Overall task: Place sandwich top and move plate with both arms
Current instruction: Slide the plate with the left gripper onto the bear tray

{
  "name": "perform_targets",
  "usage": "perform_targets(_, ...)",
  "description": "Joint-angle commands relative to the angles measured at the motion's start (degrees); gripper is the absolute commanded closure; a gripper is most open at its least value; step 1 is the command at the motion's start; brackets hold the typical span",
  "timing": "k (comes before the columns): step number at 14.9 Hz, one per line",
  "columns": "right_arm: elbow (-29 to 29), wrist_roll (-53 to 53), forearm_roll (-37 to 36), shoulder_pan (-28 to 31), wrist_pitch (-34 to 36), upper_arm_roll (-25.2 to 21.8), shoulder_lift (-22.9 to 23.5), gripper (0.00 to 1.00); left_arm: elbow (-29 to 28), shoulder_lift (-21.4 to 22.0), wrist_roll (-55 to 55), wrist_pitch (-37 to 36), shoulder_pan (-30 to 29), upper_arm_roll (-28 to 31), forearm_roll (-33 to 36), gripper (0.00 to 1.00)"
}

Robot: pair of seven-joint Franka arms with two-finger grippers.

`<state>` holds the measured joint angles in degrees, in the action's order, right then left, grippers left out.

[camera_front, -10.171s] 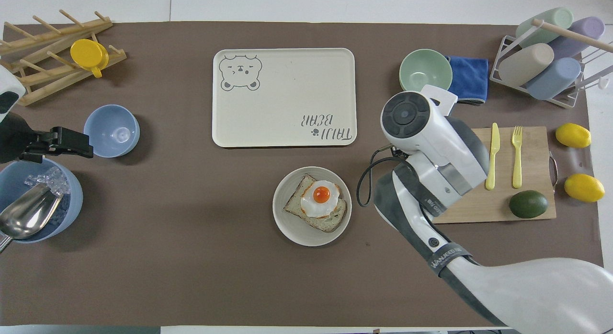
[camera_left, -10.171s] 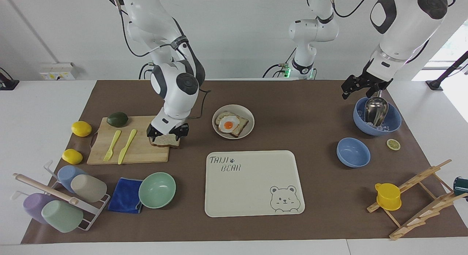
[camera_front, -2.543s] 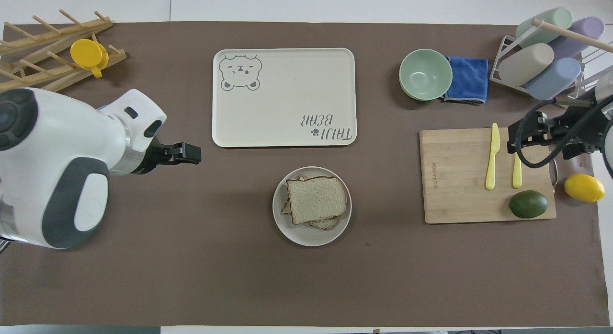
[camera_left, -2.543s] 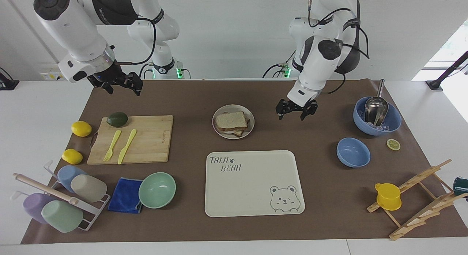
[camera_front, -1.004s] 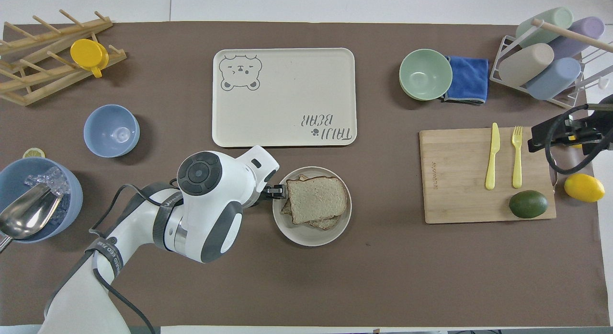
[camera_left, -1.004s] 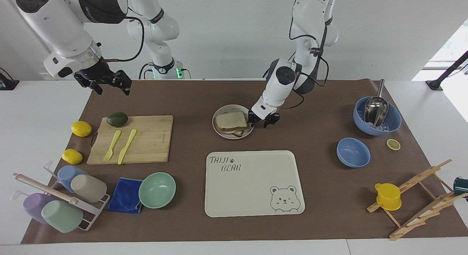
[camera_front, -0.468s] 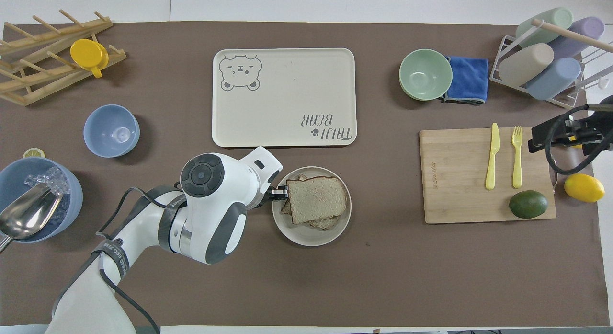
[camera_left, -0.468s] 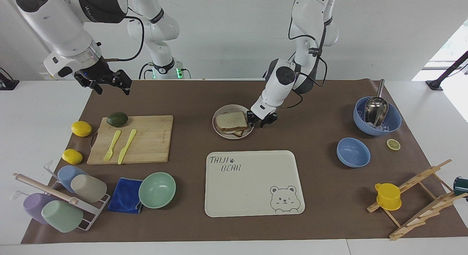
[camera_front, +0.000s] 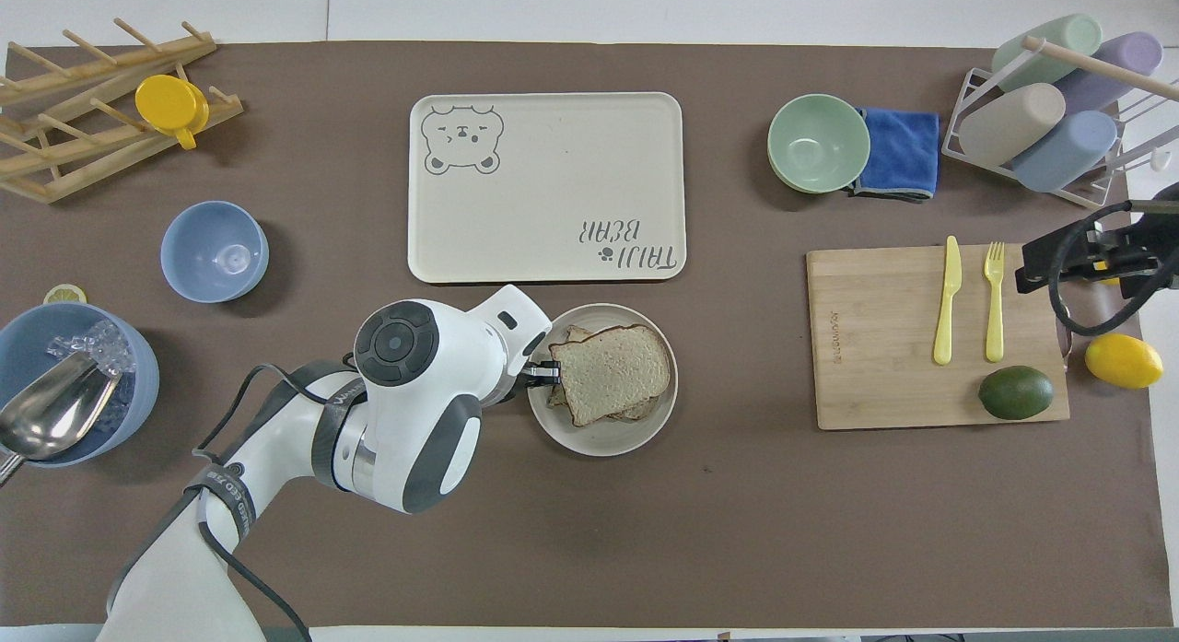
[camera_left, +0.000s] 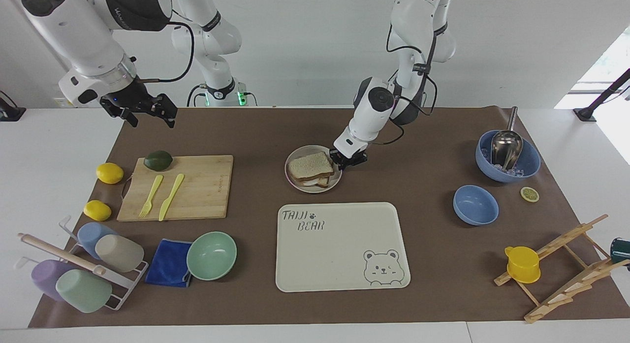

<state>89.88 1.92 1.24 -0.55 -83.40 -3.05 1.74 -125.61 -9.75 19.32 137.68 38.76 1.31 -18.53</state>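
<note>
Left gripper (camera_left: pixel 343 164) apparently clamped on plate (camera_left: pixel 294 181) rim.

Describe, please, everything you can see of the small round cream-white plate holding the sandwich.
The small round cream-white plate is a shallow, matte dish with a raised rim, sitting on the brown table mat between the robots and the cream bear tray. It carries a stacked sandwich, the speckled bread top slice lying slightly askew over the lower slice. The left gripper is shut on its rim at the left arm's end. It is not lifted.
</note>
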Motion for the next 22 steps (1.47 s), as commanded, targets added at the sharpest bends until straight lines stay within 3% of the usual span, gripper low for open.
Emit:
perform_targets(1, 1.44, -1.13, 0.61, 0.37, -0.89, -0.02, -1.30, 0.00, -0.96, 0.08, -1.22, 0.92, 0.44, 0.80, -1.16, 1.00)
perform_targets(8, 1.52, -1.04, 0.61, 0.37, -0.89, -0.02, -1.30, 0.00, 0.79, 3.50, -2.09, -3.55, -1.75, 0.89, -2.91, 1.00)
perform_targets(13, 1.44, -1.04, 0.61, 0.37, -0.89, -0.11, -1.38, 0.00, 8.34, 3.86, -3.05, -13.04, -7.89, 0.89, -5.28, 1.00)
perform_targets(18, 1.52, -1.04, 0.61, 0.37, -0.89, -0.11, -1.30, 0.00, 17.57, -0.18, -7.62, -15.87, -13.96, 0.98, -7.40, 1.00)
perform_targets(22, 1.52, -1.04, 0.61, 0.37, -0.89, -0.02, -1.30, 0.00, 26.35, -9.65, -7.81, -16.39, -14.94, 1.24, -6.00, 1.00)
